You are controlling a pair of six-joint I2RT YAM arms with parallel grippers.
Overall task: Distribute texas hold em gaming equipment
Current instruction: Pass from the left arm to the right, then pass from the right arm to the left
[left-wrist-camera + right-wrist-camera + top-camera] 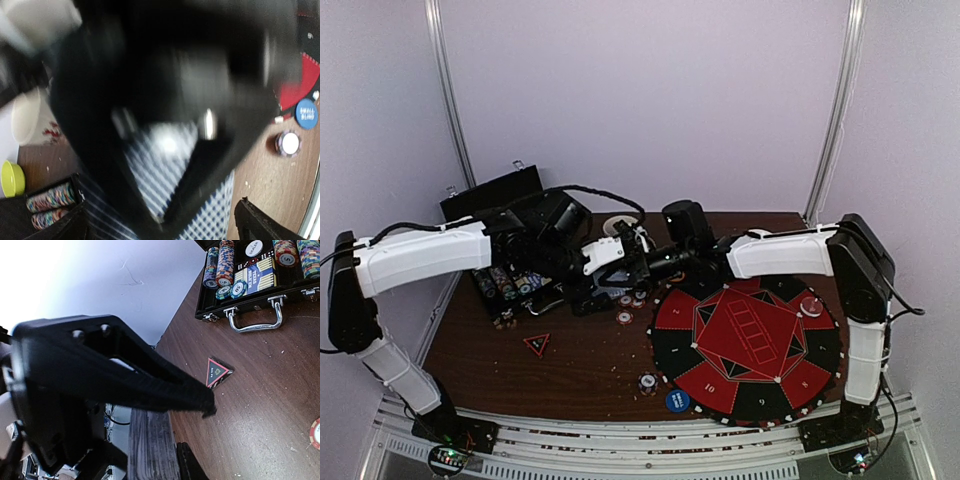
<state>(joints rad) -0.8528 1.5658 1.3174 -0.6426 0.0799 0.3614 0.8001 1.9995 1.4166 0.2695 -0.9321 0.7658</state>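
Clearly: blue disc (pixel 306 113) reads SMALL BLIND; white disc (pixel 253 247) DEALER.

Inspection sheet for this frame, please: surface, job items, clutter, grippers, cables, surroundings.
Surface: brown table; round red-black mat at right.
Job's things: chip case open, left rear; loose chips mid-table; blue button at the mat's near edge; clear disc on the mat.
Clutter: white mug, green bowl.
Grippers: left gripper and right gripper meet at a blue-white patterned item; grip unclear, blurred.
Cables: black cable looped behind the arms.
Surroundings: white walls.
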